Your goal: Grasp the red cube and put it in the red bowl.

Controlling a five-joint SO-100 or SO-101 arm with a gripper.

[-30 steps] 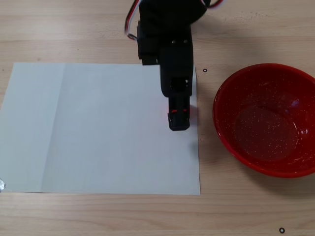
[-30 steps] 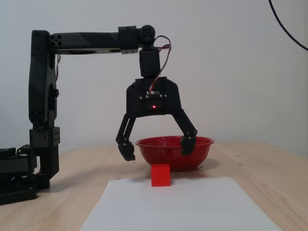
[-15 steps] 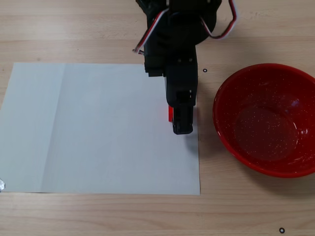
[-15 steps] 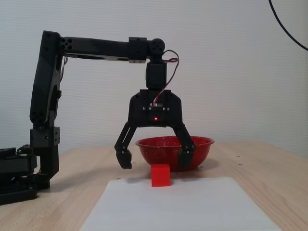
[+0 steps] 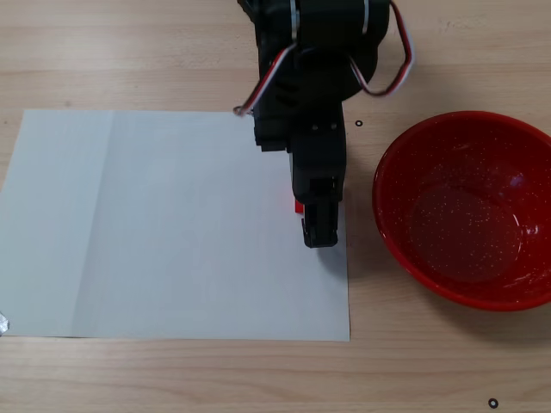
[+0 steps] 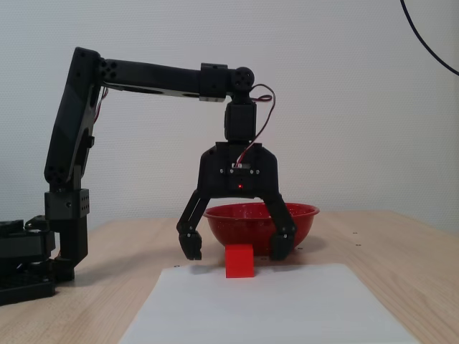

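Observation:
The red cube (image 6: 239,261) sits on a white sheet of paper (image 6: 272,308). My gripper (image 6: 237,250) is open and lowered over it, one finger on each side, not touching it, with the tips just above the paper. In the fixed view from above, the gripper (image 5: 315,205) hides nearly all of the cube; only a thin red sliver (image 5: 298,206) shows at its left edge. The red bowl (image 5: 389,172) stands empty to the right of the paper; in the side-on fixed view, the bowl (image 6: 301,212) is behind the gripper.
The white paper (image 5: 172,224) covers part of the wooden table (image 5: 129,52). The arm's base (image 6: 43,251) stands at the left in the side-on fixed view. Red and white wires (image 5: 379,86) loop off the arm near the bowl.

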